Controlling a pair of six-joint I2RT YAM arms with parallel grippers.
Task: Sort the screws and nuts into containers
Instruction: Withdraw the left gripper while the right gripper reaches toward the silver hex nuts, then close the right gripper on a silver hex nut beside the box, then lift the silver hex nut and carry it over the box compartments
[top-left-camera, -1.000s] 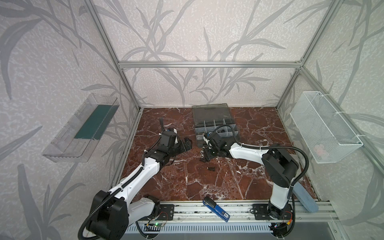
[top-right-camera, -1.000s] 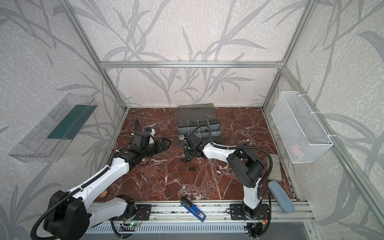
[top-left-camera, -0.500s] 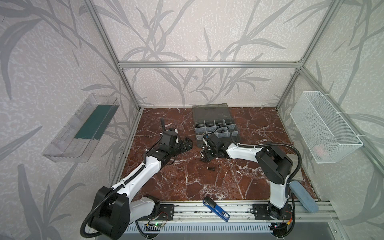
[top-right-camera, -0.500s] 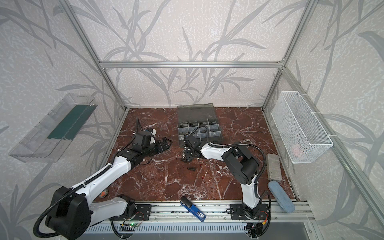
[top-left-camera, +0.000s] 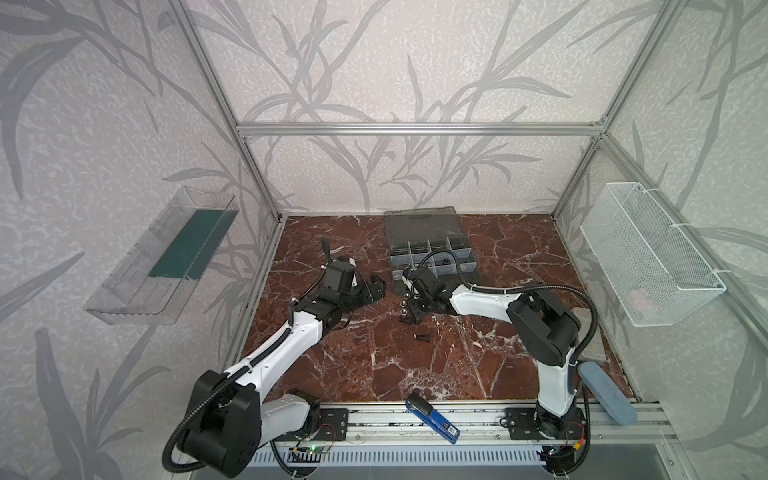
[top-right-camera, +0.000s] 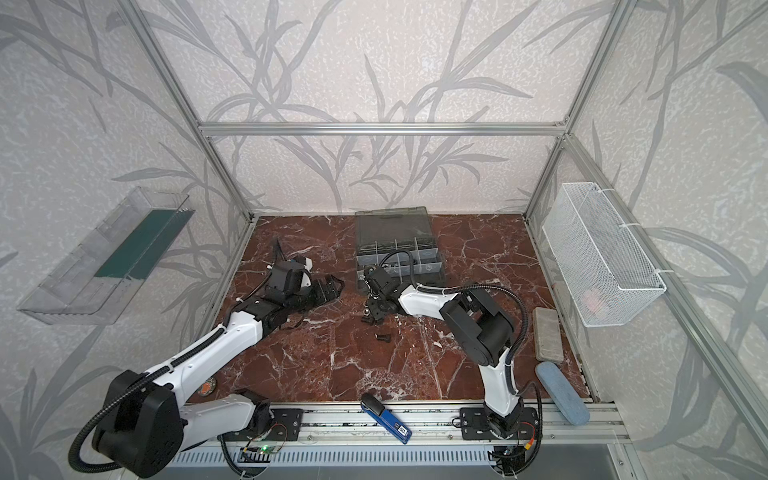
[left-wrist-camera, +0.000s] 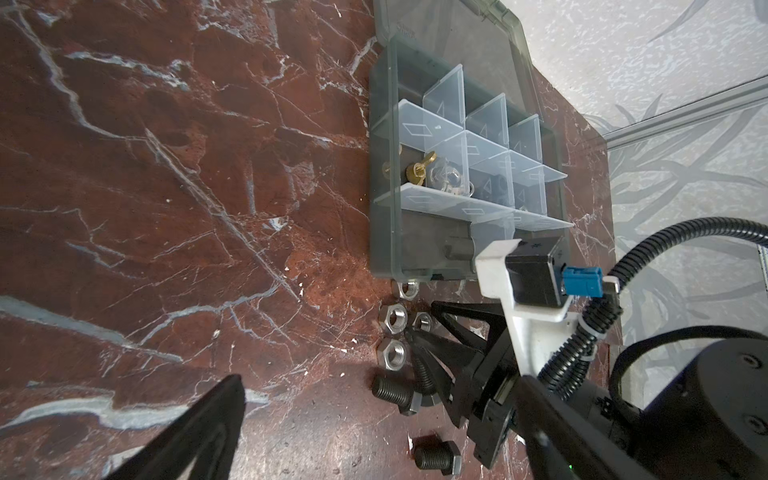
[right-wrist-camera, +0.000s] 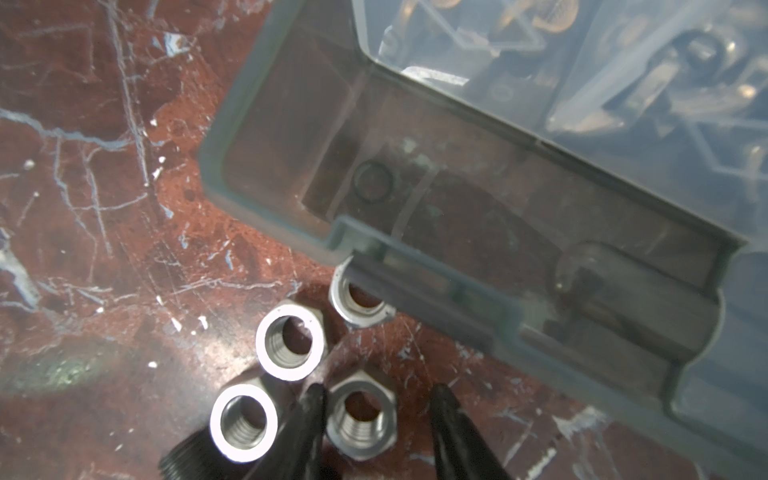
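Several shiny nuts (right-wrist-camera: 289, 347) lie in a cluster on the marble just in front of the grey organiser case (right-wrist-camera: 498, 208); one nut (right-wrist-camera: 359, 303) is tucked under its edge. My right gripper (right-wrist-camera: 380, 411) is open astride one nut (right-wrist-camera: 360, 415): one finger touches it, the other stands off. Dark screws (left-wrist-camera: 392, 390) lie beside the nuts, one (top-left-camera: 422, 337) apart nearer the front. The containers (left-wrist-camera: 484, 120) are cells with pale dividers. My left gripper (top-left-camera: 374, 286) hovers wide open and empty, left of the cluster. Both top views show the right gripper (top-right-camera: 370, 313) low over the pile.
The case lid (top-left-camera: 419, 226) lies open toward the back wall. A brass wing nut (left-wrist-camera: 419, 168) sits in one cell. A white mesh basket (top-left-camera: 648, 253) hangs right, a clear tray (top-left-camera: 166, 253) left. A blue tool (top-left-camera: 432, 419), blue pouch (top-left-camera: 606, 390) and grey block (top-right-camera: 547, 332) lie near the front.
My right gripper's fingers have drawn closer together around the nut, and its elbow has shifted slightly left. The left arm has hardly moved.
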